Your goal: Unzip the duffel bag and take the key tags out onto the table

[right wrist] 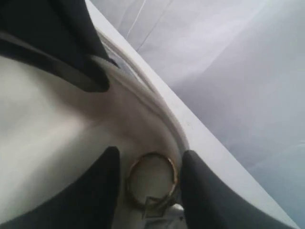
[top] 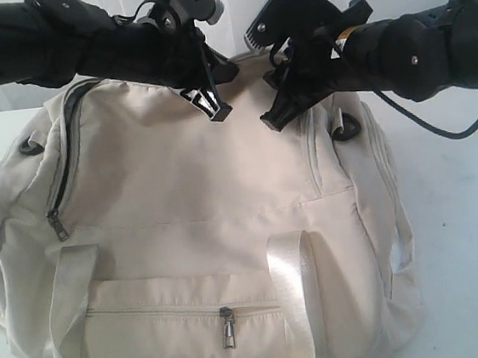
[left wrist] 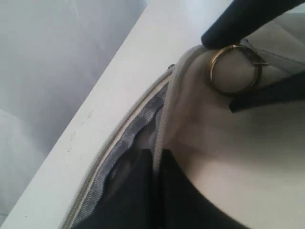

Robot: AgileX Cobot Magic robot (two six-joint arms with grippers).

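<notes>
The cream duffel bag [top: 190, 201] fills most of the exterior view, lying on the white table [top: 475, 231]. Both grippers meet at its top rear edge. My left gripper [top: 214, 109] is shut on a fold of the bag's pale fabric edge [left wrist: 164, 119], beside grey zipper tape [left wrist: 128, 138]. My right gripper [top: 274, 117] is open, with its fingers on either side of the metal ring [right wrist: 131, 179] of a zipper pull. That ring [left wrist: 213, 71] also shows between the right gripper's dark fingers in the left wrist view. The key tags are hidden.
A dark zipper [top: 65, 163] runs down the bag's left side to a pull [top: 56, 225]. The front pocket is zipped, with its pull [top: 227, 327] near the middle. Two pale webbing handles [top: 291, 267] hang down the front. A white curtain stands behind the table.
</notes>
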